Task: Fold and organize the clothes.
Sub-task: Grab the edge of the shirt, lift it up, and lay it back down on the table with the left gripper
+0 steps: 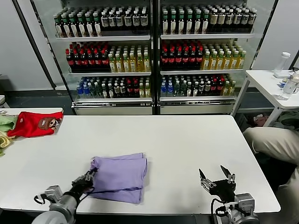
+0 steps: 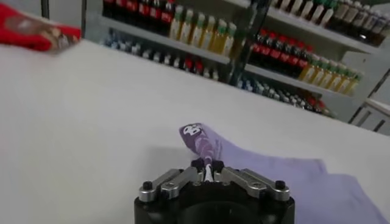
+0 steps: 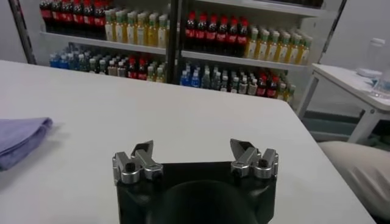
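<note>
Folded lavender T-shirt (image 1: 120,176) lies on the white table (image 1: 177,140), toward the robot's near edge and left of centre. From the head view, the left gripper (image 1: 89,176) sits at the shirt's left border, but whether it grips cannot be made out there. The left wrist view settles it: the jaws are clenched on a raised tip of the fabric (image 2: 198,141), which stands up from the tabletop and shows small dark purple printed figures; the rest of the shirt spreads flat behind. The right gripper (image 1: 215,178) rests over the near right part of the table, well apart from the shirt, jaws spread wide and holding nothing; the right wrist view confirms the gap between the fingertips (image 3: 144,150) and shows only a corner of the shirt.

A red garment (image 1: 34,123) lies at the table's far left corner, beside green cloth (image 1: 6,122). Behind, two glass-fronted coolers (image 1: 154,56) hold rows of bottles on every shelf. A small side table (image 1: 268,84) carries a clear bottle (image 1: 289,87).

Bare tabletop lies between the shirt and the right gripper, and across the far half.
</note>
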You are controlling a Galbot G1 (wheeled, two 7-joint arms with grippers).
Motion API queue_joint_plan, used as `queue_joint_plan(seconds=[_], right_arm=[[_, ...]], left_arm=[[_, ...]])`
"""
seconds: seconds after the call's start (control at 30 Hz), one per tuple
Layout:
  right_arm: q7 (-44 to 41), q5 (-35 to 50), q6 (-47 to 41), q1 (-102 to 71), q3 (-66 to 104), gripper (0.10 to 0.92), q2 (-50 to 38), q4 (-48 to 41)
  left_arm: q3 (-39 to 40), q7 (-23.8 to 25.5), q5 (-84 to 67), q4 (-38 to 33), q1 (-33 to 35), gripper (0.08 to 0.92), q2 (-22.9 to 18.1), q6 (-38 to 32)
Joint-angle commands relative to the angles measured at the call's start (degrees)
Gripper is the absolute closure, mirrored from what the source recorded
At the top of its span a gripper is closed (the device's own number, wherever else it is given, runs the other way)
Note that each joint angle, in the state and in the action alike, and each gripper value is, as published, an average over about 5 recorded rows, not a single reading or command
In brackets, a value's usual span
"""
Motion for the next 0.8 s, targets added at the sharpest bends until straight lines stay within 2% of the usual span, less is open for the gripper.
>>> queue_joint_plan(seconds=[0.03, 0.23, 0.33, 0.4, 0.53, 0.67, 0.8], right_arm=[[0.03, 0.02, 0.04, 0.26, -0.16, 0.203, 0.03, -0.07], [0.02, 0.04, 0.08, 0.44, -0.53, 0.203, 0.07, -0.11], [0.0, 0.17, 0.1, 0.41, -0.38, 0.203, -0.12, 0.16], [0.0, 0.26, 0.11, 0.27, -0.12, 0.203, -0.2, 0.47], [-0.01, 0.33, 0.12, -0.47, 0.87, 0.203, -0.22, 1.17], [-0.02, 0.35, 0.18, -1.18, 1.84, 0.203, -0.13, 1.37], [0.01, 0.13, 0.21, -1.61, 2.07, 0.203, 0.37, 1.37]], left_arm=[[-17.28, -0.18, -0.1, -12.19, 1.85, 0.877, 4.18, 5.0], [-28.05, 1.78, 6.15, -8.52, 2.69, 0.877, 10.94, 5.46], [-28.89, 3.2, 8.32, -7.33, 2.59, 0.877, 13.73, 5.43], [-26.42, 3.86, 10.13, -8.7, 2.17, 0.877, 14.1, 5.41], [-13.57, 4.7, 14.89, -14.84, 0.53, 0.877, 10.97, 5.46], [9.6, 3.8, 20.03, -21.3, 0.26, 0.877, 4.39, 5.49], [30.18, 2.66, 23.55, -21.6, -0.33, 0.877, -3.91, 5.46]])
